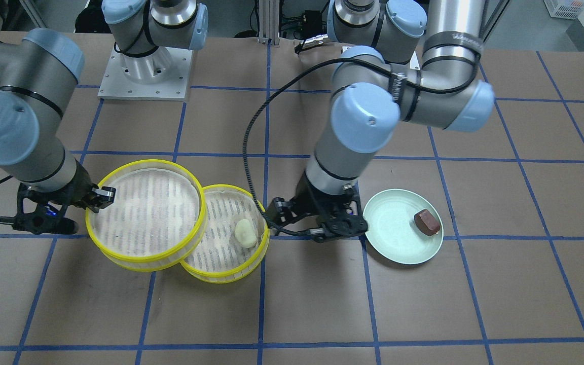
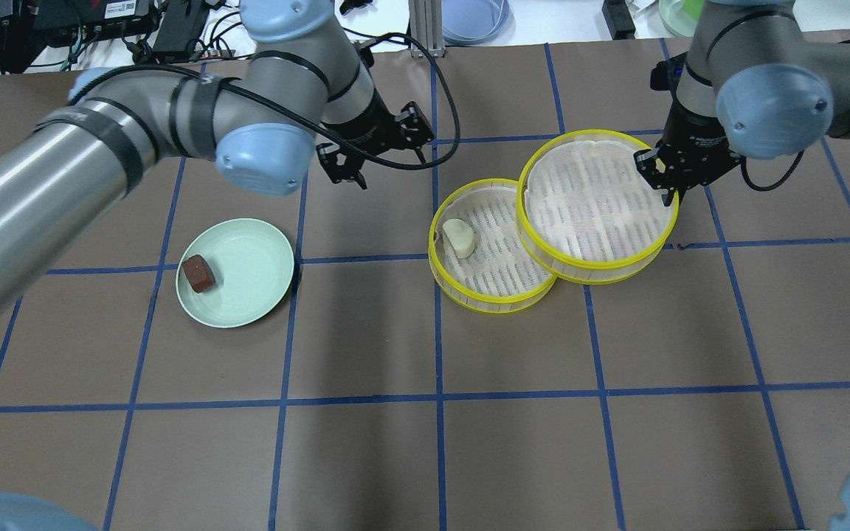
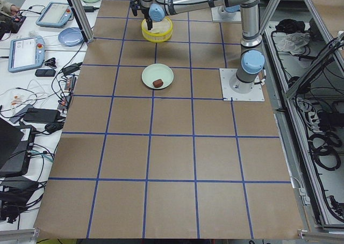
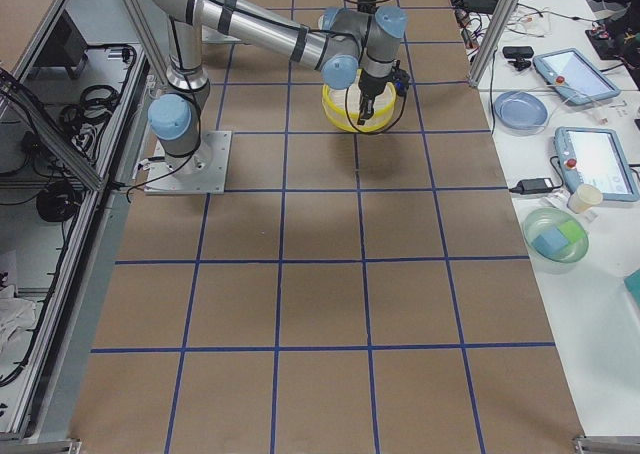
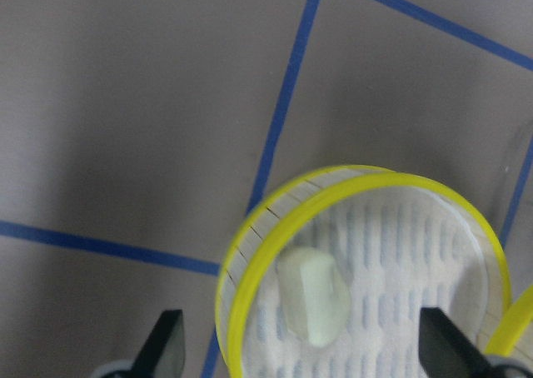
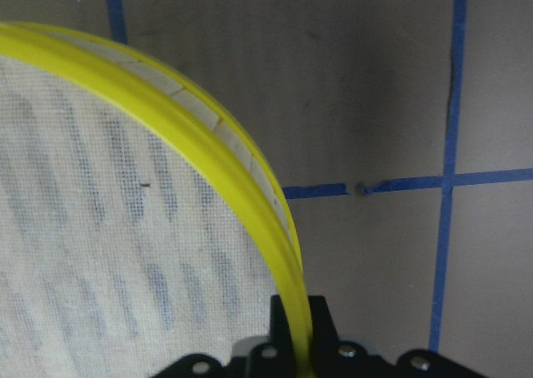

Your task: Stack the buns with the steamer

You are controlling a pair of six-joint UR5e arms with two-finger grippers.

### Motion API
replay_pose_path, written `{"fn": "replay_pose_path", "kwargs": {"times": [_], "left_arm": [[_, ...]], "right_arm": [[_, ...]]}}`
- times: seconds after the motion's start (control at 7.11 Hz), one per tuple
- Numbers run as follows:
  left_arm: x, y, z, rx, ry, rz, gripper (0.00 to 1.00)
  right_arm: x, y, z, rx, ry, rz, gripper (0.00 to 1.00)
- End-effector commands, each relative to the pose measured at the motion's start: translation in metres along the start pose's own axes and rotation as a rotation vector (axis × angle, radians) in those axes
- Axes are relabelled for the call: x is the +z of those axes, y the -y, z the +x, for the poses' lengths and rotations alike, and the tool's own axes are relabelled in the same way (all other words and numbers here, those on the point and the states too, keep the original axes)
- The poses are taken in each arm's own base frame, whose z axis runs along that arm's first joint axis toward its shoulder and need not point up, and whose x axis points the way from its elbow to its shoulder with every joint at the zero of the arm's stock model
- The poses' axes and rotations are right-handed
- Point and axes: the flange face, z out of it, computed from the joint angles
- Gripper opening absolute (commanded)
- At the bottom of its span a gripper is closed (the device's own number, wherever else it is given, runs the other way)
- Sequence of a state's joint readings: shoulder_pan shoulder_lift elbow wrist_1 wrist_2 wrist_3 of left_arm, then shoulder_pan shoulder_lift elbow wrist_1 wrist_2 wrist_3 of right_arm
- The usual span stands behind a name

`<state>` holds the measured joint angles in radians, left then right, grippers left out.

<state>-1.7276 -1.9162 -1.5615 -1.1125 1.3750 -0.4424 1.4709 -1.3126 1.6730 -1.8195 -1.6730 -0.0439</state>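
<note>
Overhead view. Right hand (image 2: 665, 181) is clenched on the 3 o'clock rim of the upper steamer tray (image 2: 589, 270). That tray overlaps the 2 o'clock edge of the lower steamer tray (image 2: 495, 296). Cream bun (image 2: 460, 237) lies uncovered in the lower tray at 9 o'clock. Left hand (image 5: 304, 349) is released and empty, near the lower tray at 10 o'clock. Brown bun (image 2: 198, 273) sits at 9 o'clock on the green plate (image 2: 251, 254), well apart on the worktop (image 2: 513, 442).

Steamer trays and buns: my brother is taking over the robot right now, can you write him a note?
Left gripper: fingers open, empty, beside the lower tray.
Right gripper: shut on the upper tray's rim; that tray overlaps the lower tray, off-centre.
Done: white bun in the lower tray.
To do: seat the upper tray, move the brown bun from the green plate into it.
</note>
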Motion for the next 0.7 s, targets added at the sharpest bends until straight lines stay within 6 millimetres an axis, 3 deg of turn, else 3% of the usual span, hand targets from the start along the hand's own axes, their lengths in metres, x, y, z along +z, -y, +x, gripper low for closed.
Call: {"fn": "replay_pose_path", "kwargs": {"times": [0.0,0.28,0.56], "left_arm": [[-0.051,0.042,-0.107,0.048,0.069,-0.025,1.0],[-0.079,0.049,-0.154,0.051,0.157,-0.029,1.0],[-0.081,0.052,-0.172,0.021,0.165,-0.042,1.0]], "right_arm": [[0.01,-0.005,-0.054,0.002,0.024,-0.01,0.12],[0.026,0.002,-0.086,0.028,0.021,0.012,0.12],[0.037,0.01,-0.101,0.063,0.051,0.036,0.12]]}}
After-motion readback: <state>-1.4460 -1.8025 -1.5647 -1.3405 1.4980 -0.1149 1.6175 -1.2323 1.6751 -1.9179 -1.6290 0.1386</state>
